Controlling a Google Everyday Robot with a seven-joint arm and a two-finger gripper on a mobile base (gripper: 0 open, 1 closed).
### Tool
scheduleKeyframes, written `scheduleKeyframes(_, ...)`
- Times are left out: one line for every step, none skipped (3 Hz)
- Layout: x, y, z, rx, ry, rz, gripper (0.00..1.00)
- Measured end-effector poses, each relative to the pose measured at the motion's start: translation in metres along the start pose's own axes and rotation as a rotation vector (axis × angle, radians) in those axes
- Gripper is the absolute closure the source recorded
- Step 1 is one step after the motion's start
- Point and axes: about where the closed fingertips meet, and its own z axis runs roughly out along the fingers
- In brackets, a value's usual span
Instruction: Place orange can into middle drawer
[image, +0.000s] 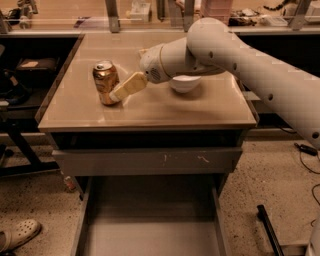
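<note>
Camera view — pincer beside orange can, drawer open.

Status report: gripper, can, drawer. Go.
Gripper low against the orange can, grasp unconfirmed. Can standing on the table, not yet in drawer. Middle drawer pulled open below. White bowl behind the arm, apart from the can.

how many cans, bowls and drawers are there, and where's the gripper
orange can: 1
white bowl: 1
drawers: 2, the middle drawer open, the upper drawer shut
total: 4
gripper: above the table, beside the orange can
</note>
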Motion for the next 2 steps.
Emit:
scheduleKeyframes(-0.012,0.023,0.025,-0.038,-0.007,0.001,0.00)
scheduleKeyframes(-0.006,0.013,0.023,-0.034,0.000,0.019,0.00)
